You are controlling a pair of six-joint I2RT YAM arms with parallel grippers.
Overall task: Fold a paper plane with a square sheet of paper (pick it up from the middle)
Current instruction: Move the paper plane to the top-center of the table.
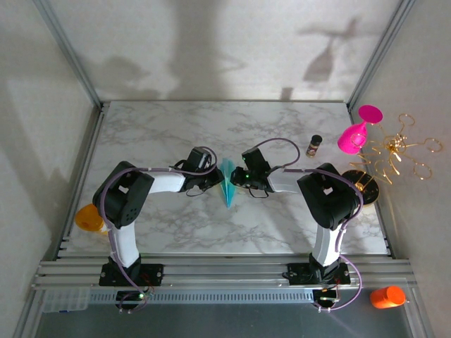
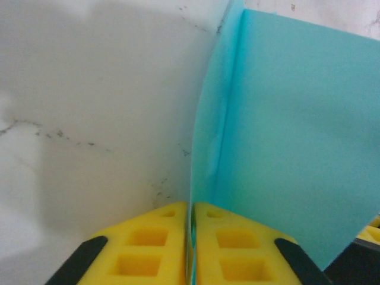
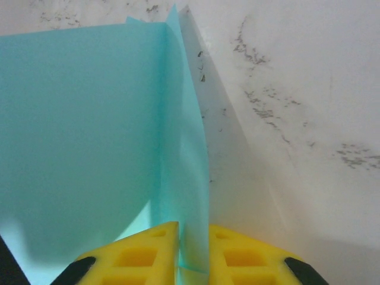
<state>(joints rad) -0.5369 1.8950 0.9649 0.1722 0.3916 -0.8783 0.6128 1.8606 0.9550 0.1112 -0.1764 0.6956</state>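
Note:
The teal-blue paper plane (image 1: 227,184) lies on the marble table (image 1: 169,134) between the two arms, its point toward the near edge. My left gripper (image 1: 215,180) comes at it from the left. In the left wrist view the yellow jaws of that gripper (image 2: 191,205) are pressed together on a thin upright edge of the paper (image 2: 285,119). My right gripper (image 1: 239,180) meets it from the right. In the right wrist view its jaws (image 3: 193,226) stand a little apart with a raised fold of the paper (image 3: 77,130) running between them.
A pink goblet (image 1: 354,134), a small dark jar (image 1: 314,146) and a gold wire stand (image 1: 394,150) are at the right edge. An orange object (image 1: 89,218) sits by the left arm. Another orange item (image 1: 387,296) lies off the table at the near right.

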